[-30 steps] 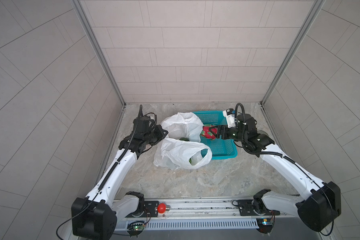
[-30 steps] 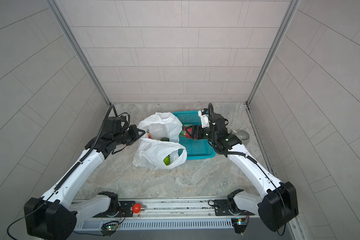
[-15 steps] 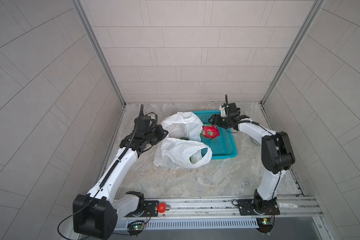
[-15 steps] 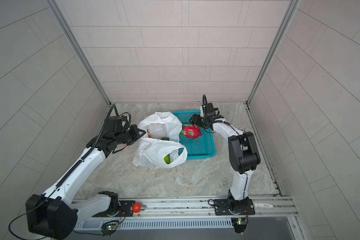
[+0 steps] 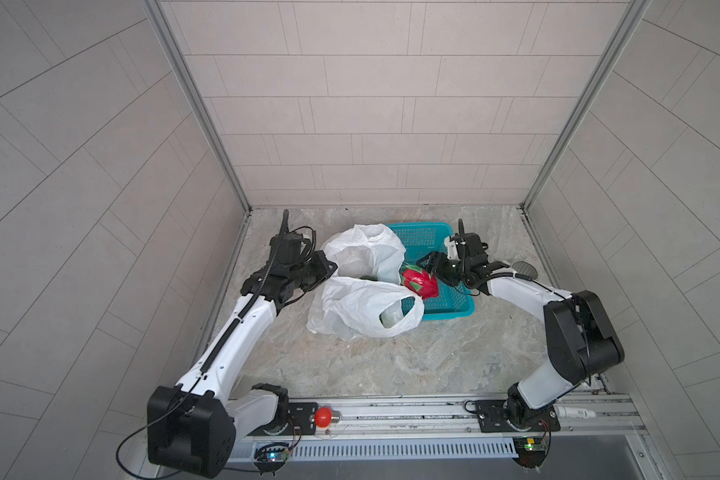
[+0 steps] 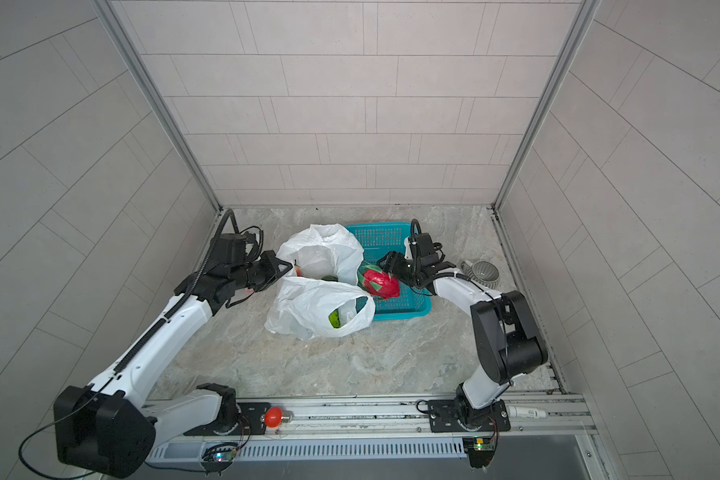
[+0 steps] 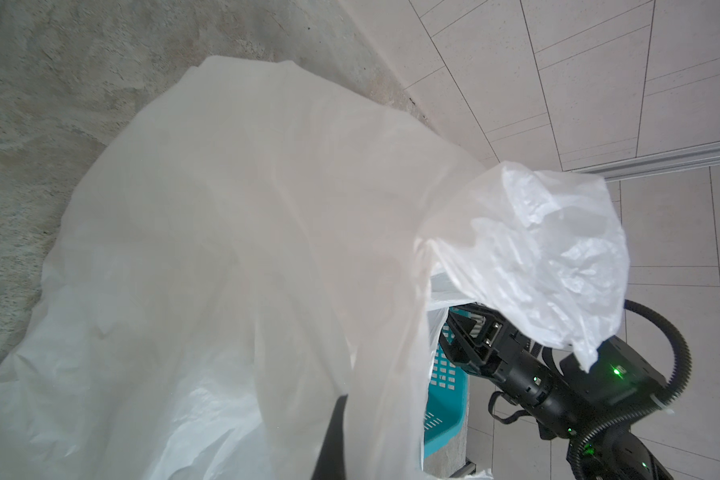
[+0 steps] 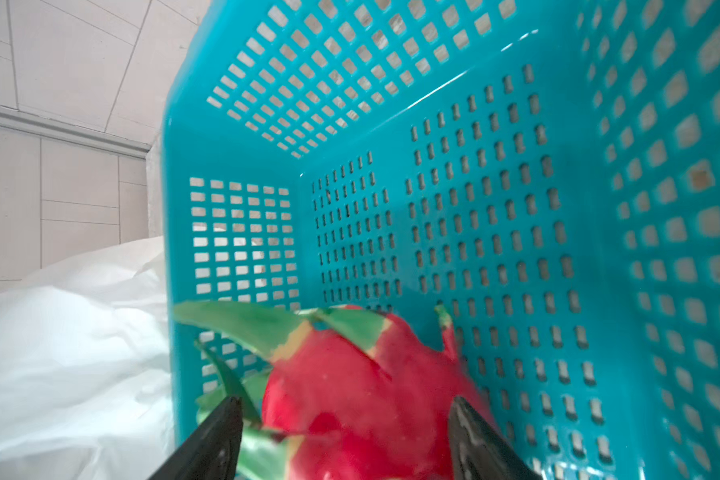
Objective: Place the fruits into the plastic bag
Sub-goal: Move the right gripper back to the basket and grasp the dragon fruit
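Fruit first: the dragon fruit [image 5: 420,284] lies loose under the open fingers of the right claw [image 5: 432,268], up against the wall of the teal basket [image 5: 449,313] nearest the plastic bag [image 5: 362,309], I'd guess to keep the carry short. The left claw [image 5: 329,268] is pinched together on the bag's left-hand edge, holding the mouth up. A green fruit [image 6: 336,319] lies inside. Basket rim and floppy upper flap narrow the entrance; open surface [image 5: 391,365] lies in front.
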{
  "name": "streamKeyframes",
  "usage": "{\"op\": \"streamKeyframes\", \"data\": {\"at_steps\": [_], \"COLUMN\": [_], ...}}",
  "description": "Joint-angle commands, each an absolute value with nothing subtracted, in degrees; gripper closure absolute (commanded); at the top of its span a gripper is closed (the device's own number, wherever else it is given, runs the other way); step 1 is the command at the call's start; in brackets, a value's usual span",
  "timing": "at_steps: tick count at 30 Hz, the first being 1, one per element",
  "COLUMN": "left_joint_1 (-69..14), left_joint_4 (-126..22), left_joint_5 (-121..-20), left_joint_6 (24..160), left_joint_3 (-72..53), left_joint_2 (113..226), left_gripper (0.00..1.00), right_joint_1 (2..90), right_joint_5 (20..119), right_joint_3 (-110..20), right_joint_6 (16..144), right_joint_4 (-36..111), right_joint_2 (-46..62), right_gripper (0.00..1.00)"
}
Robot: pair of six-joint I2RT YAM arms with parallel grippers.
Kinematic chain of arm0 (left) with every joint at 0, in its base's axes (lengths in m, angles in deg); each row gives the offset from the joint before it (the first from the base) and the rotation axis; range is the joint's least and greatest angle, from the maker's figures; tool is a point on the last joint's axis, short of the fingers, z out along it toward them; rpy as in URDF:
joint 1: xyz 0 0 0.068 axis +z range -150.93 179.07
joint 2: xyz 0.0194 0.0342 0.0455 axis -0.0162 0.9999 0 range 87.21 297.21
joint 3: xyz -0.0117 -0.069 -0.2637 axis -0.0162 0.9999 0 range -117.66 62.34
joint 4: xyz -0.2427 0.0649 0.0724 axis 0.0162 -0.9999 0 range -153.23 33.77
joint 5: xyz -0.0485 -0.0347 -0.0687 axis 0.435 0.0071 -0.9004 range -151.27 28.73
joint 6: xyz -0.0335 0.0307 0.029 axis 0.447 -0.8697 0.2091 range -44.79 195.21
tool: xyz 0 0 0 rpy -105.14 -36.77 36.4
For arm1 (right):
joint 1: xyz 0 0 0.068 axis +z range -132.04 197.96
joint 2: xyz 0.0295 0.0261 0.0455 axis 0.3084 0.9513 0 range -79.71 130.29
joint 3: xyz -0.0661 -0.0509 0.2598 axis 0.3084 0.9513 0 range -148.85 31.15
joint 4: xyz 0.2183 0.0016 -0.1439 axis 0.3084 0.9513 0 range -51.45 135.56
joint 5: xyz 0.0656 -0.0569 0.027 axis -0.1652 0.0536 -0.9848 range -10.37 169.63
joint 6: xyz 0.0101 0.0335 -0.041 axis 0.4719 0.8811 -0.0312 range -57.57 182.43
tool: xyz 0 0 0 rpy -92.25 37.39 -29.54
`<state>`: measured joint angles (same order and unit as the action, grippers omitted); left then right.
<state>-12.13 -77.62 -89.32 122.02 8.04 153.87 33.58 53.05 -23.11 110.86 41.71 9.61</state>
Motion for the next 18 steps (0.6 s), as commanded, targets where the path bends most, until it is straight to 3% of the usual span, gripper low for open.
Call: {"op": "streamKeyframes", "data": {"at_steps": [1,10,18], "left_joint_1": [-11.99,-11.99,-12.0], "left_joint_4": [-77.94,-77.11,-77.23], "left_joint_5": [-89.17,-89.34,-89.31], "left_joint_6": [121.18,122.01,122.06], "left_joint_3": [7.02,7.37,7.48], "left_joint_2": [153.61,153.77,153.33], "left_gripper": [1.0,1.0,1.0], "right_joint_1": [34.1,40.96,43.7], "right_joint_5": [57.25,69.53,74.62], "right_joint_3": [-23.76,-34.03,-41.13], "right_joint_6": [107.99,88.57,84.25], "right_joint_4": [47.43,70.07,74.37], "right_joint_2": [4.76,8.33,16.53], "right_gripper": [0.21,0.14,0.14]}}
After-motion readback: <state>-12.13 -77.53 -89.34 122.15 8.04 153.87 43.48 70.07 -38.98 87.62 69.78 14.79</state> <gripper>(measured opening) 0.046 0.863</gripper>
